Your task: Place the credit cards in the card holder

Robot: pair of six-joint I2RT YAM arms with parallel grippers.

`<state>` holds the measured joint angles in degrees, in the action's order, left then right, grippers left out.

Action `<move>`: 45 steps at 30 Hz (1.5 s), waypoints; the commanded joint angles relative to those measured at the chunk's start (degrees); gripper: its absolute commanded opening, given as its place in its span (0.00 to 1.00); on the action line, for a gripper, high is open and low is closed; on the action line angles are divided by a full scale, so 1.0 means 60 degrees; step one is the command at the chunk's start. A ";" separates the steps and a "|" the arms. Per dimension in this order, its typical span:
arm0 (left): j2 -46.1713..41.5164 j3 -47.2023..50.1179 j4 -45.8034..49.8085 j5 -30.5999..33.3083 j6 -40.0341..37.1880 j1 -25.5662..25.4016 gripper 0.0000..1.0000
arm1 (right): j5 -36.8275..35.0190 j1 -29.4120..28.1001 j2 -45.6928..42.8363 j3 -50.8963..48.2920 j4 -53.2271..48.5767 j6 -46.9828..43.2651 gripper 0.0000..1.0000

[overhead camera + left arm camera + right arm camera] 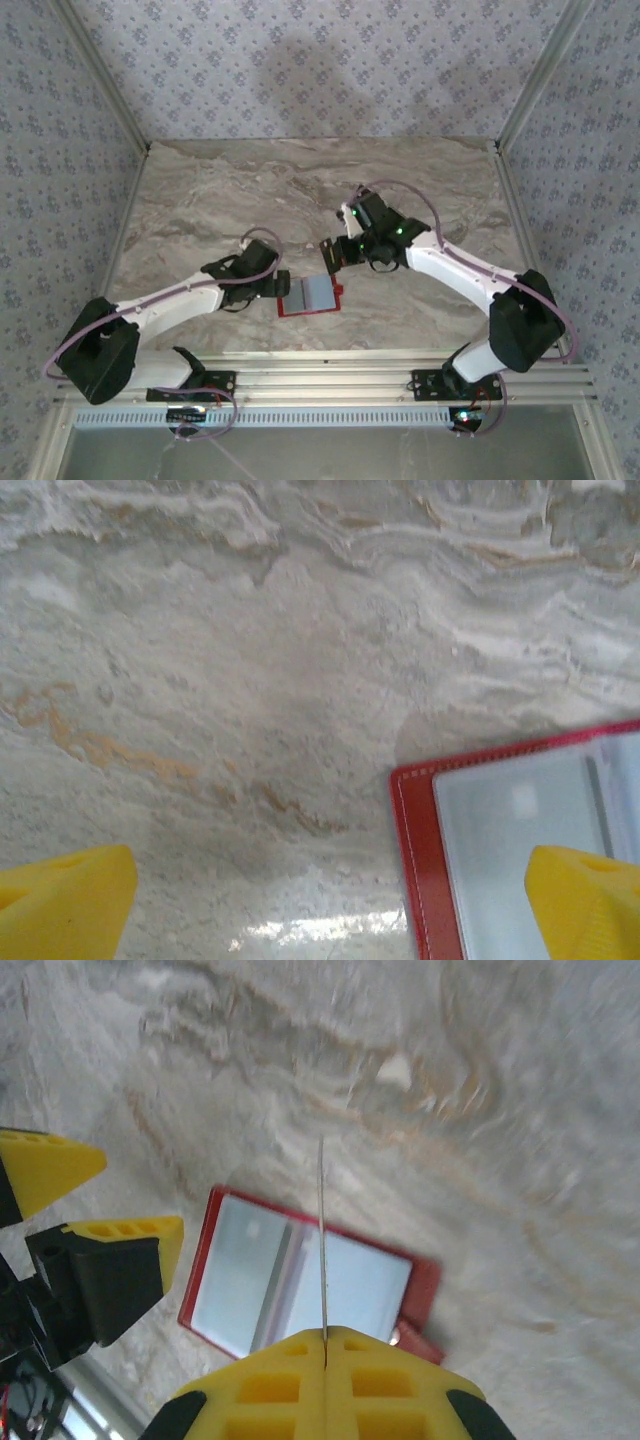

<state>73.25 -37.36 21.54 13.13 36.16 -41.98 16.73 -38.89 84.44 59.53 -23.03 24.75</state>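
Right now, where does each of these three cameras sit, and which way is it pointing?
Top external: fixed above and behind the arms, looking down at the table; both arms, left gripper and right gripper show.
Left wrist: on the left arm, looking down between its open yellow fingers at a corner of the red card holder.
Right wrist: on the right arm, looking down past its shut fingers, which pinch a card edge-on.
Shared: all three see the card holder.

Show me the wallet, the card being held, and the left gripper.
Wallet [412, 865]: left wrist view, on its red stitched border.
Card [322, 1220]: right wrist view, on its thin edge, seen edge-on.
Left gripper [325, 905]: left wrist view, midway between its yellow fingertips.
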 commanded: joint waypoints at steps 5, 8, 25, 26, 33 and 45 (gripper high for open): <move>-0.0242 0.0378 -0.0012 0.0849 0.0788 -0.0706 1.00 | 0.0657 -0.0673 -0.0431 -0.1586 0.2614 0.1750 0.00; -0.0143 0.0441 -0.0073 0.0952 0.0854 -0.0861 1.00 | 0.0779 -0.0718 -0.0414 -0.2061 0.3268 0.2135 0.00; 0.0987 0.0454 0.0190 0.1679 0.1417 -0.1441 1.00 | 0.1326 -0.0791 0.0202 -0.2905 0.4860 0.2831 0.00; 0.1011 0.0456 0.0229 0.1702 0.1451 -0.1442 1.00 | 0.1349 -0.0783 0.0252 -0.2927 0.4911 0.2847 0.00; 0.1019 0.0511 0.0343 0.1817 0.1641 -0.1456 1.00 | 0.1495 -0.0783 0.0595 -0.3064 0.5311 0.2925 0.00; 0.0985 0.0610 0.0321 0.1827 0.1736 -0.1471 1.00 | 0.1432 -0.0798 0.0964 -0.3309 0.5976 0.3392 0.00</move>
<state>78.87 -35.03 21.02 22.59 45.78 -50.39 24.93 -43.29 89.69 40.75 10.79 43.38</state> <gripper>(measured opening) 0.997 0.066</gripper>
